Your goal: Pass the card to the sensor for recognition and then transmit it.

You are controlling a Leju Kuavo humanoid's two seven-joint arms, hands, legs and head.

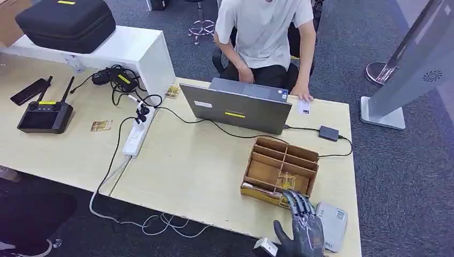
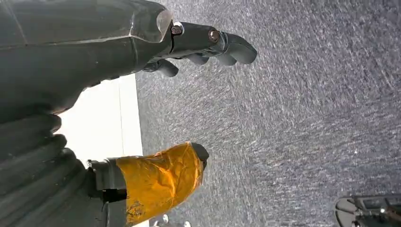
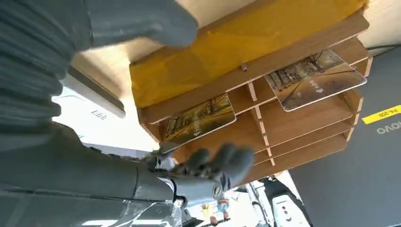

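A wooden divided box (image 1: 267,174) stands near the table's front right corner, with a picture card (image 1: 284,182) leaning in a near compartment. My right hand (image 1: 302,227) hovers at the box's near edge, fingers spread toward that card and holding nothing. In the right wrist view my fingers (image 3: 215,165) are just short of the near card (image 3: 198,118), and a second card (image 3: 314,78) leans in a neighbouring compartment. A flat grey sensor (image 1: 334,225) lies just to the right of my hand. My left hand (image 2: 198,42) hangs over grey carpet, empty, fingers loosely apart.
A grey laptop (image 1: 235,107) stands behind the box, and a person (image 1: 265,32) sits at it with a hand by a white card (image 1: 303,107). Loose cards (image 1: 100,126), a power strip (image 1: 136,136), cables and a controller (image 1: 45,115) occupy the left.
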